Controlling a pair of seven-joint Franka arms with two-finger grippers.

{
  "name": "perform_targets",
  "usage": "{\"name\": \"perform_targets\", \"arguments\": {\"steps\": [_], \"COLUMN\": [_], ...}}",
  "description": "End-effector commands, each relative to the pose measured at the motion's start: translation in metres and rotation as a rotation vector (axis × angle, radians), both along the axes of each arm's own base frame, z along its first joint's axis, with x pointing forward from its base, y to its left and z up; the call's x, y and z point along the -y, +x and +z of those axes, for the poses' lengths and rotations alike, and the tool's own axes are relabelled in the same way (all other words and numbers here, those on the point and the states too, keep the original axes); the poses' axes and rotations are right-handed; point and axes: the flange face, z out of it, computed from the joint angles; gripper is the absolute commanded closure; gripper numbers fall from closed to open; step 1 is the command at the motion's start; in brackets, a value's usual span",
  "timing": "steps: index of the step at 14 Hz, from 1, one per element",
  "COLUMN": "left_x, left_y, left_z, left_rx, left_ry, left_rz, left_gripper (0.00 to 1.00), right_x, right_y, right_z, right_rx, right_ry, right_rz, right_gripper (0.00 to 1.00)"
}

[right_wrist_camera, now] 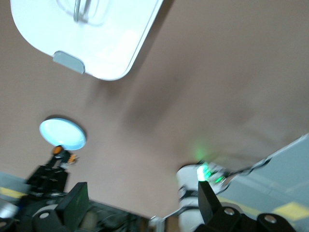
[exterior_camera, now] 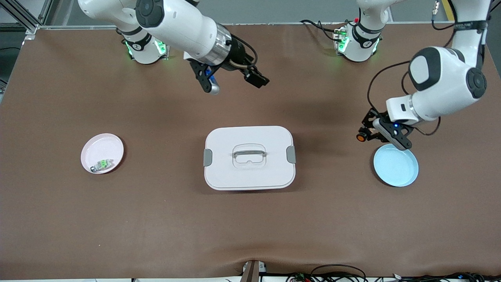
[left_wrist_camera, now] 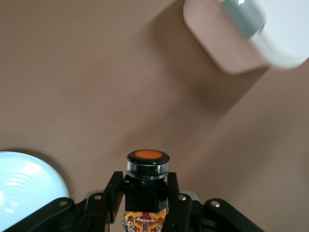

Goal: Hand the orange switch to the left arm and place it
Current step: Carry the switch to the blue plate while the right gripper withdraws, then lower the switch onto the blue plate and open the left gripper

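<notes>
Nearest the front camera: the box (exterior_camera: pixel 249 157), white, lid on, grey clasps at both ends and a translucent handle on top, flat on the brown table (exterior_camera: pixel 250 219) midway between the two plates. Toward the right arm's end, level with the box: a pink plate (exterior_camera: pixel 102 153) holding a small silver-and-green switch (exterior_camera: pixel 102 165). Toward the left arm's end, also about level with the box: a light blue plate (exterior_camera: pixel 396 165), bare. Just over the rim of that blue plate and the table beside it, on the rim's side away from the front camera: the left gripper (exterior_camera: pixel 368 135), fingers clamped on the orange switch (exterior_camera: pixel 360 137), its orange cap pointing toward the box's end of the table. From the left wrist view: black fingers (left_wrist_camera: pixel 112 193) pressed against both sides of the switch's black body, orange cap (left_wrist_camera: pixel 148 155) clear of the fingertips, blue plate edge at one corner, box corner well apart. Farther still, up in the air over bare table between the box and the robot bases: the right gripper (exterior_camera: pixel 231 84), fingers spread wide, nothing between them. From the right wrist view: both fingertips (right_wrist_camera: pixel 77 200) well apart, box and blue plate visible past them.
</notes>
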Motion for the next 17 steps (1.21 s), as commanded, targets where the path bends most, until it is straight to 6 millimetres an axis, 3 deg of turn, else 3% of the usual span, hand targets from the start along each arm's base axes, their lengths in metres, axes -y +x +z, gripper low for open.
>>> {"name": "perform_targets", "arguments": {"steps": [1, 3, 6, 10, 14, 17], "left_x": [-0.013, -0.021, -0.031, -0.041, -0.093, -0.12], "left_y": [0.029, 0.038, 0.052, 0.058, 0.059, 0.054], "left_z": [-0.021, -0.039, -0.063, -0.081, -0.115, -0.136], "left_rx": [0.009, 0.003, 0.01, 0.029, 0.067, 0.106], "left_ry": [0.063, 0.149, 0.27, 0.335, 0.28, 0.252], "left_rz": [-0.152, -0.239, -0.386, -0.522, -0.661, -0.747], "left_gripper": [1.0, 1.0, 1.0, 1.0, 1.0, 1.0], "right_x": [0.036, 0.055, 0.098, 0.16, 0.236, 0.288], "right_y": [-0.032, -0.039, -0.033, -0.029, -0.024, -0.013], "right_z": [-0.006, -0.007, -0.006, -0.015, -0.025, -0.018], "right_rx": [0.11, 0.147, 0.181, 0.241, 0.301, 0.345], "right_ry": [-0.116, -0.185, -0.187, -0.244, -0.298, -0.326], "right_rz": [0.182, 0.307, 0.434, 0.597, 0.775, 0.866], "right_gripper": [0.0, 0.0, 0.0, 0.0, 0.0, 0.0]}}
